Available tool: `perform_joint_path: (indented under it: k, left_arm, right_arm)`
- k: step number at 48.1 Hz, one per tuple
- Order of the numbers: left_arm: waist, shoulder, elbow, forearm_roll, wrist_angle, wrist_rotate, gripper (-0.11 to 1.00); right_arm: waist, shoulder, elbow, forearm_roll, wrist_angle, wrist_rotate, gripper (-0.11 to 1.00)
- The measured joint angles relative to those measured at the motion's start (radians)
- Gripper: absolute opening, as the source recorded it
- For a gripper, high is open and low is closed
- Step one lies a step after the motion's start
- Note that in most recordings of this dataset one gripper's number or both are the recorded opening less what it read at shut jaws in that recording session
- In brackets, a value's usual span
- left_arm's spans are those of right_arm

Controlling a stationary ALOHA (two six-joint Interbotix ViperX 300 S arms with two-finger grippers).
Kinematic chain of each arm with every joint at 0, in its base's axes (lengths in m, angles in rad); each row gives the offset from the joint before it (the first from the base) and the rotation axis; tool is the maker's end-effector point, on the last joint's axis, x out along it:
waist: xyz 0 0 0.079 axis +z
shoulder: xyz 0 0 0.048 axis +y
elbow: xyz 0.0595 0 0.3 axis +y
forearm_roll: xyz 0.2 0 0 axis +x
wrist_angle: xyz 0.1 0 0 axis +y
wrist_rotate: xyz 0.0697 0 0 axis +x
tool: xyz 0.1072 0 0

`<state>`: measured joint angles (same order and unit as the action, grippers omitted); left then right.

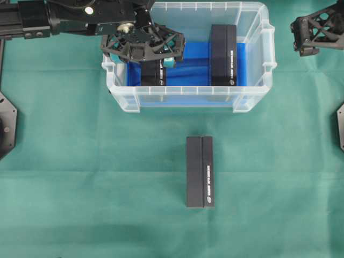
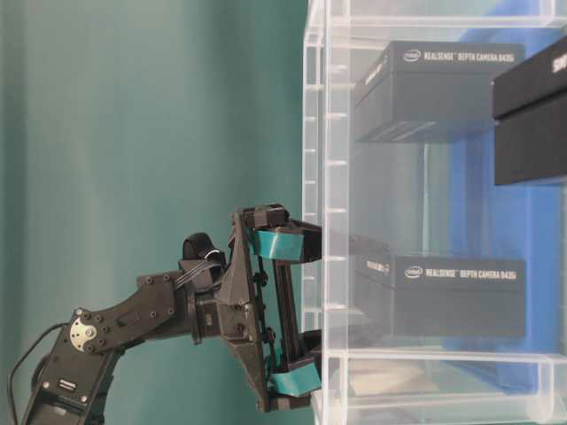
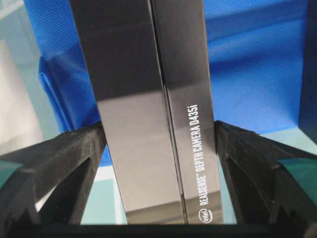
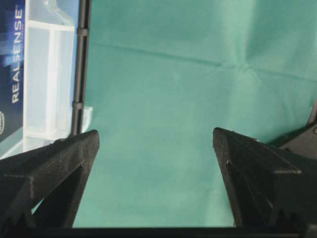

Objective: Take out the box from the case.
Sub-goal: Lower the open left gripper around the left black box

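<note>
The clear case (image 1: 188, 91) stands at the back of the table with a blue cloth (image 3: 247, 64) on its bottom. Two black boxes stand on edge inside, one at the left (image 1: 153, 74) and one at the right (image 1: 223, 54). My left gripper (image 1: 141, 51) reaches down into the case at the left box (image 3: 148, 124). Its fingers (image 3: 59, 163) are spread wide and straddle the box on both sides. From table level, the fingertips (image 2: 306, 243) reach past the case wall alongside this box (image 2: 443, 297). My right gripper (image 1: 301, 40) hangs open beside the case (image 4: 44, 74), with only green cloth between its fingers (image 4: 257, 173).
A third black box (image 1: 200, 172) stands on edge on the green table cloth (image 1: 80, 177) in front of the case. Black arm bases sit at the left edge (image 1: 6, 126) and the right edge (image 1: 339, 126).
</note>
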<state>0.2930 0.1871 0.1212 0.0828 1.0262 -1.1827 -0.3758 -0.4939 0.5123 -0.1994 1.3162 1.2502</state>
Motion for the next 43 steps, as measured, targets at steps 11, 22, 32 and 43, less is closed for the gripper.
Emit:
perform_joint_path:
  k: [11,22,32,43]
  left_arm:
    - [0.000,-0.002,0.002,0.000,0.000,-0.003,0.89]
    - [0.000,-0.002,0.008,-0.002,0.006,-0.017,0.63]
    - [0.003,-0.003,0.008,-0.006,0.008,-0.034,0.63]
    - [0.003,-0.002,0.009,-0.006,0.008,-0.037,0.63]
  right_arm:
    - [0.005,0.000,0.000,0.002,-0.011,0.000,0.94]
    - [0.011,0.000,0.000,0.000,-0.012,0.000,0.94]
    - [0.018,0.000,0.000,0.000,-0.012,0.000,0.94]
    - [0.018,-0.002,0.000,-0.003,-0.012,-0.003,0.94]
